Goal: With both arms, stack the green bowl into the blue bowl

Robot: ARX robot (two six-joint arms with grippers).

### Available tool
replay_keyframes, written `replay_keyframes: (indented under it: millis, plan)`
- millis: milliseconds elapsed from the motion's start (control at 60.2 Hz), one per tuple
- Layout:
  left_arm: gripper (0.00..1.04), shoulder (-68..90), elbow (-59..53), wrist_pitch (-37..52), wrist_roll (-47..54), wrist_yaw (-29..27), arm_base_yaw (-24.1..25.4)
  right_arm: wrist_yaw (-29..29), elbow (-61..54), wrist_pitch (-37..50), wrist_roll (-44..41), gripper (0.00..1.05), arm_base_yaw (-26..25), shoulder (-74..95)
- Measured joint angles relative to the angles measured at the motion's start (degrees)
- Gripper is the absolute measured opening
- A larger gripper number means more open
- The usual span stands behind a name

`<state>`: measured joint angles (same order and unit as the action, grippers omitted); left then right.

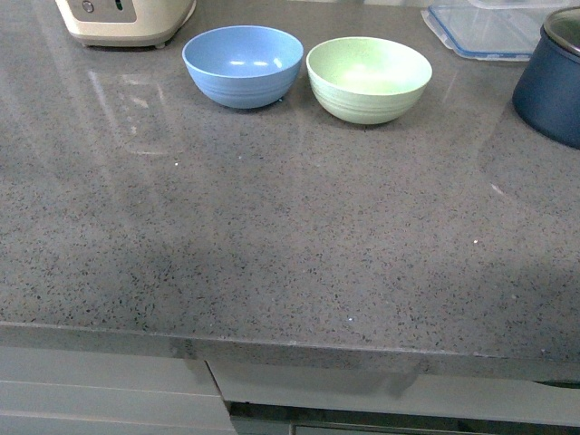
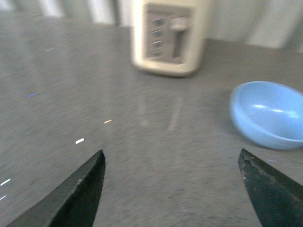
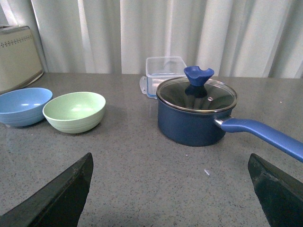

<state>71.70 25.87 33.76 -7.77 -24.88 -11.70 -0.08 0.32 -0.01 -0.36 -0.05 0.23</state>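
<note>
Two round glossy bowls sit side by side on the grey speckled stone counter [image 1: 272,236]. From my front camera, the light sky-blue bowl [image 1: 243,65] is at eleven o'clock and the pale mint-green bowl [image 1: 369,79] at twelve, just beside it; I cannot tell whether the rims touch. Both show bare insides. At two o'clock stands a dark navy saucepan [image 3: 194,120] under a glass lid [image 3: 218,97], its contents unclear. A clear plastic box [image 3: 163,73] sits nearer one, and a cream appliance [image 1: 127,20] at ten. My left gripper [image 2: 173,189] and right gripper [image 3: 170,189] both gape wide, holding nothing.
</note>
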Motion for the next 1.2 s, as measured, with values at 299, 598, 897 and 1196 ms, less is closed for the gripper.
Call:
replay_keyframes:
  millis: [299,598,897,1196]
  plan:
    - [0.3,-10.47,-14.05,15.34,6.69,18.36,5.14,0.0,0.0,0.0,0.0,0.95,0.0,0.0]
    - [0.04,-21.94,-20.33,9.75,7.32,24.5,10.78,0.0,0.0,0.0,0.0,0.95,0.0,0.0]
    - [0.04,-33.86,-24.61,3.08,7.34,24.81,11.56,0.02,0.0,0.0,0.0,0.95,0.0,0.0]
    - [0.04,-44.26,-24.65,-6.58,7.34,24.81,11.56,0.02,0.0,0.0,0.0,0.95,0.0,0.0]
